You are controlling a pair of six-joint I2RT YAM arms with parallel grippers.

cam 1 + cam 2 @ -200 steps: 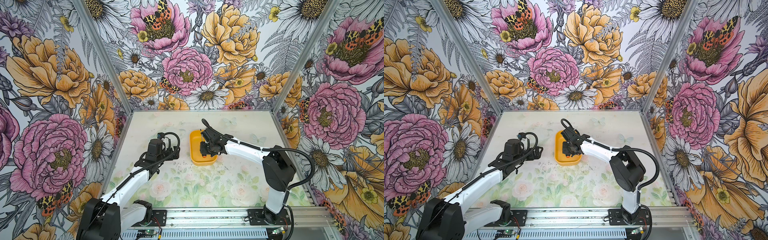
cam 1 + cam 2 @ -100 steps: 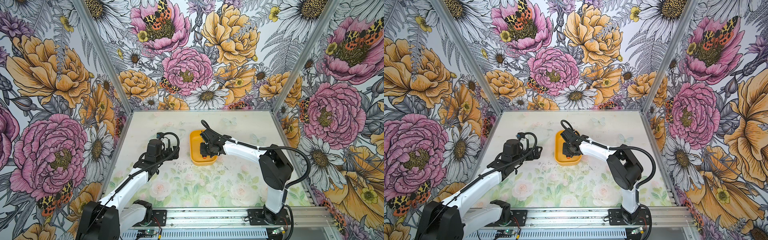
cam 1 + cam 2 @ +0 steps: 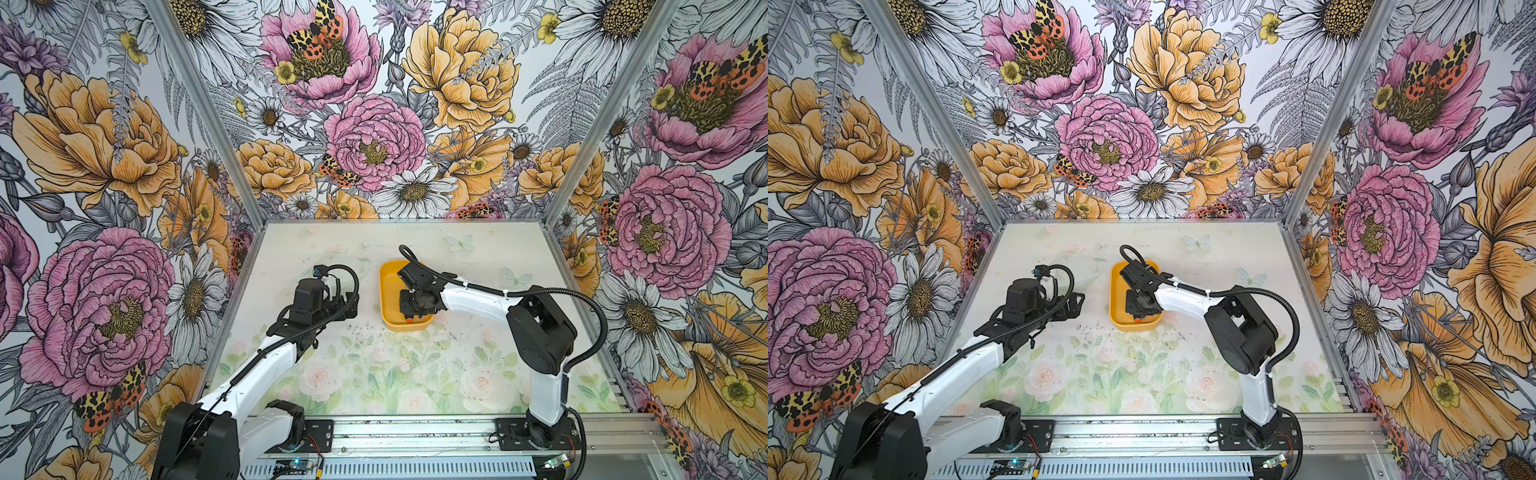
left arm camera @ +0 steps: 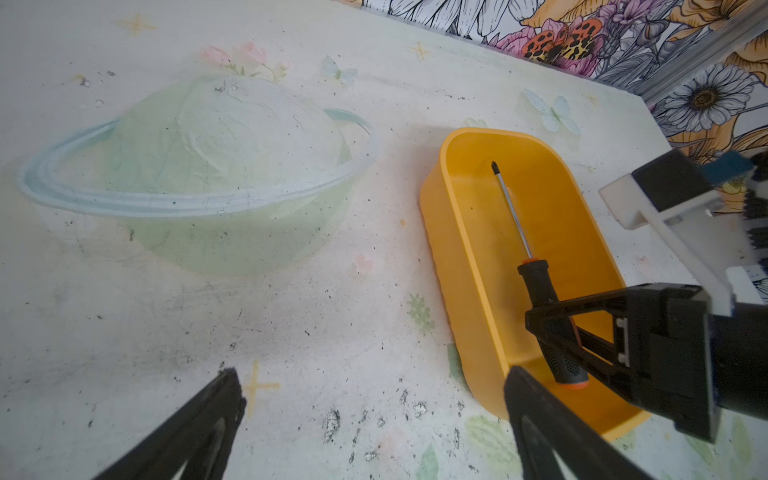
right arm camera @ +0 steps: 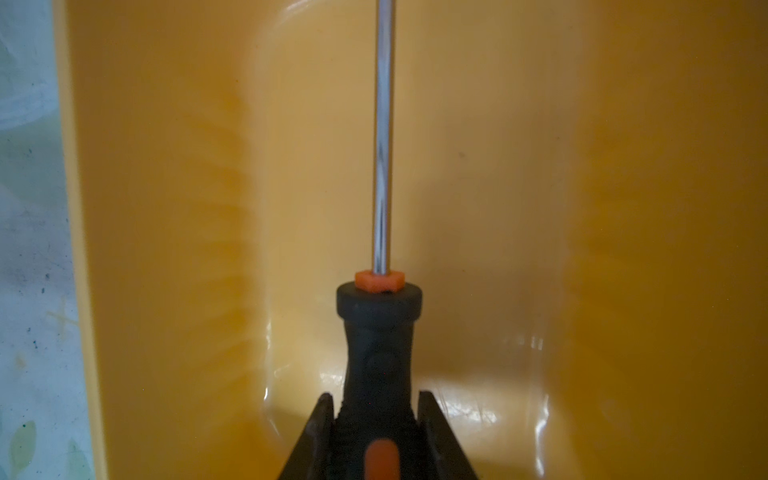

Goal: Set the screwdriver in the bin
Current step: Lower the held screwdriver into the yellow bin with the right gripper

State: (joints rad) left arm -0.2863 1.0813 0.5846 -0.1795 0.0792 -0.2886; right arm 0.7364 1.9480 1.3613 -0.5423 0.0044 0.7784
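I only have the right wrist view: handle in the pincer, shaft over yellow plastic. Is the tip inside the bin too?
Observer: Yes. In the left wrist view the whole shaft of the screwdriver lies within the bin, and the tip stops short of the back wall.
Operator: And the butt of the handle?
Observer: Also inside, close to the front wall, the one nearest the robot's base.
Operator: Is the left arm in my way?
Observer: No. The left pincer is open and empty over the table, to the left of the bin and apart from it.
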